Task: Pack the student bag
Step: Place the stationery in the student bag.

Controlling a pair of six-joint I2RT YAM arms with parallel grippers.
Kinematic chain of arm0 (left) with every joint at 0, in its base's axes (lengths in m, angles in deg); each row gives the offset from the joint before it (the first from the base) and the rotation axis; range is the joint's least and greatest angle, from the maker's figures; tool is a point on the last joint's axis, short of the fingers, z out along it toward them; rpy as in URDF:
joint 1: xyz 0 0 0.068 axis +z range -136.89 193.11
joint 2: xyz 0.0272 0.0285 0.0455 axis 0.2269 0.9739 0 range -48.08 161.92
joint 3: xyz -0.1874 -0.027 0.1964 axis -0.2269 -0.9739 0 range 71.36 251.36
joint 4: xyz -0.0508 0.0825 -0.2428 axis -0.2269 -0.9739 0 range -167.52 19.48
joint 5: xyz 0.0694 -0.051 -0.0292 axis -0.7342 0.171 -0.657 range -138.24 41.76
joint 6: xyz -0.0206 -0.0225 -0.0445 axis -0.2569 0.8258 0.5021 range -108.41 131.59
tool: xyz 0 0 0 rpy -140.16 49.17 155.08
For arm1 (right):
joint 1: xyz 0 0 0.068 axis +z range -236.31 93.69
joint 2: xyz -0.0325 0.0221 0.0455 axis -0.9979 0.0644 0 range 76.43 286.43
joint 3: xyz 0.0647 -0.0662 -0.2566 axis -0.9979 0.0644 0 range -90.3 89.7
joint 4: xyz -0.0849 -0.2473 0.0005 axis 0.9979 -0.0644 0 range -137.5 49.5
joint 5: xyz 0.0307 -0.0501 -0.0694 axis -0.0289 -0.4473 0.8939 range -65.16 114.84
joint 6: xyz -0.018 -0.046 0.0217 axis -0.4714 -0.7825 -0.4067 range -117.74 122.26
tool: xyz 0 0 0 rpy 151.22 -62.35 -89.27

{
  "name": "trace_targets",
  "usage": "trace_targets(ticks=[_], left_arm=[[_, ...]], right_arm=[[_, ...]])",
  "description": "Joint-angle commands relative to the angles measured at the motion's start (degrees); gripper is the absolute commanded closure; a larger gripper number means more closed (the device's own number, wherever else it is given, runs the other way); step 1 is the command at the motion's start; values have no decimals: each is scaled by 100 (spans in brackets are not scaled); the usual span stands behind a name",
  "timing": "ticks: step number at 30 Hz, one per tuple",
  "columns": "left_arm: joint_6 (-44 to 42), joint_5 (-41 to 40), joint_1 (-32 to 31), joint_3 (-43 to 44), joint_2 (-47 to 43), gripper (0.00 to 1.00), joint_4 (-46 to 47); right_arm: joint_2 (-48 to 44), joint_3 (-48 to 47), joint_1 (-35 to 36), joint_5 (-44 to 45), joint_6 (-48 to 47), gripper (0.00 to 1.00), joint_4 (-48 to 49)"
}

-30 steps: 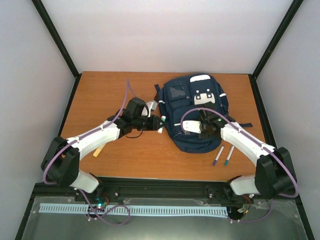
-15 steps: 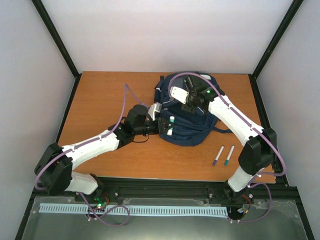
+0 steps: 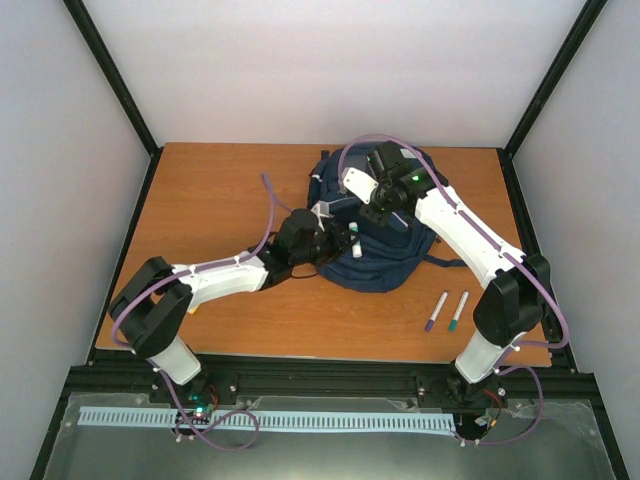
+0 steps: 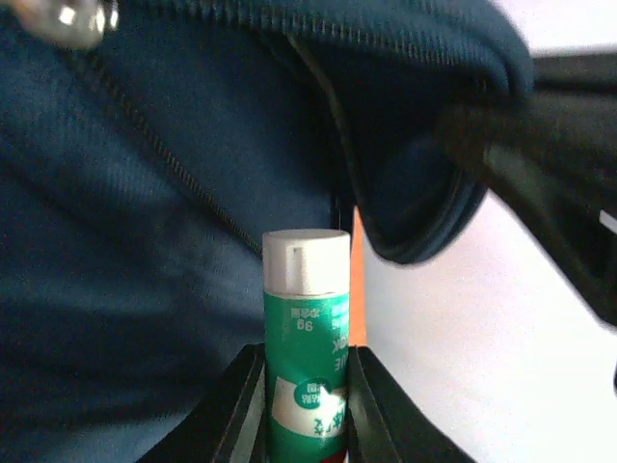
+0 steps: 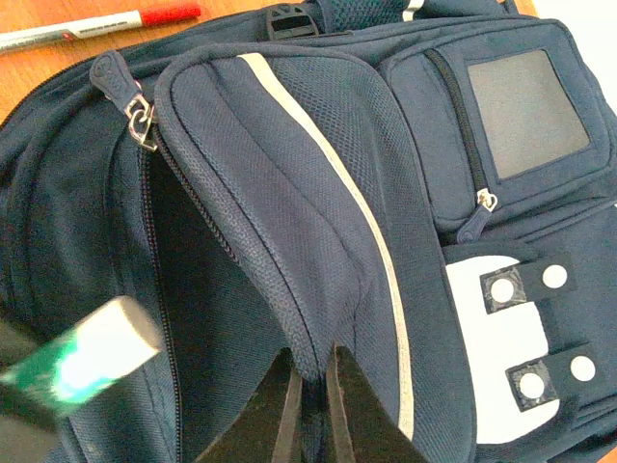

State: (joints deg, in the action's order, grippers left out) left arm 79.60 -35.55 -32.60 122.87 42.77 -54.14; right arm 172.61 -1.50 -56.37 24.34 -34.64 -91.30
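Green glue stick [image 4: 307, 328] sits clamped in my left claw [image 4: 305, 365]; my right claw [image 5: 310, 365] pinches the student bag [image 5: 289, 193] flap open; markers [image 3: 437, 311] at 4 o'clock lie unpacked.

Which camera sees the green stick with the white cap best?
Left wrist: the stick fills the middle, sharp, clamped in the left gripper. Right wrist shows it blurred in a corner; the top view shows only a tiny speck by the bag.

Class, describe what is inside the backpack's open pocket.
Only dark lining shows inside the backpack pocket. The glue stick in the left gripper is at its mouth. Deeper down is hidden under the flap the right gripper pinches.
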Motion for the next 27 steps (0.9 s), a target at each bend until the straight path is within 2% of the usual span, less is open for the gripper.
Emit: trace_targets(ticks=[1, 8, 14, 19, 25, 27], left_arm=[[715, -524, -38, 664, 347, 99, 154], [1834, -1769, -27, 1087, 781, 99, 250], [2212, -2163, -25, 1503, 1054, 97, -247], [2401, -2024, -8, 1551, 1244, 72, 38], [2390, -1723, -8, 1556, 1241, 53, 149], [2302, -1621, -8, 1535, 1192, 51, 149]], right_arm=[[-181, -316, 21, -203, 499, 97, 358], [-243, -230, 21, -299, 674, 97, 416], [-275, -137, 15, -280, 706, 97, 500], [-251, -119, 14, -307, 738, 97, 534], [-241, -11, 13, -294, 754, 97, 619], [-234, 32, 13, -266, 754, 97, 658]])
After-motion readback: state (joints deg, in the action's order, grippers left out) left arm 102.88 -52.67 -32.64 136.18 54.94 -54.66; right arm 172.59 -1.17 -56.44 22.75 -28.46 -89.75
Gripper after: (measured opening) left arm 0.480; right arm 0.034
